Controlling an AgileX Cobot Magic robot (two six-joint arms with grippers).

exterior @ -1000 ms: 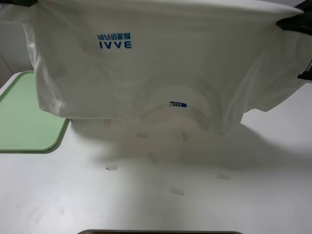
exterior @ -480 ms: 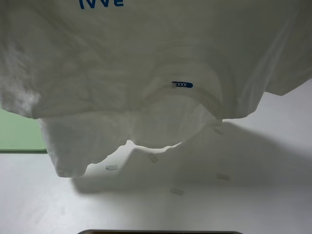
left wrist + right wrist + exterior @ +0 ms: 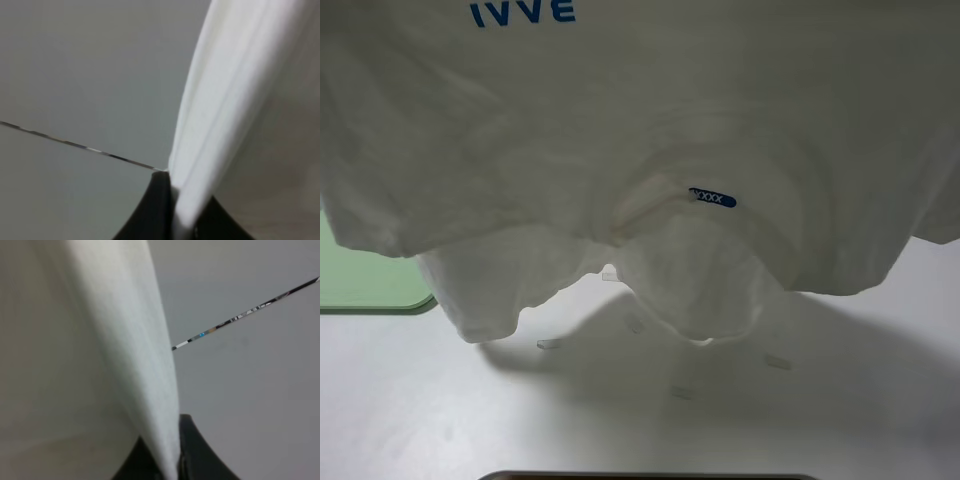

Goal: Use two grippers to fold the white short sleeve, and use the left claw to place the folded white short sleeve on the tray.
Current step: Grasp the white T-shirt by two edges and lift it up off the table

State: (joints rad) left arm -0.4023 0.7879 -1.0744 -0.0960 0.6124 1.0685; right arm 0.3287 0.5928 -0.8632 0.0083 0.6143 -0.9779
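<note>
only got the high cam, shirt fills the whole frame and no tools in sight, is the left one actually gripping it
Observer: Yes. The left wrist view shows the left tool shut on an edge of the white short sleeve, with the cloth pinched between its black fingers.
Operator: and the right one
Observer: The right wrist view shows the right tool shut on a shirt edge too, with the fabric running out from between its fingers.
Operator: anything near the tools i should know about
Observer: Past the left tool there is only a plain grey background crossed by a thin line.
</note>
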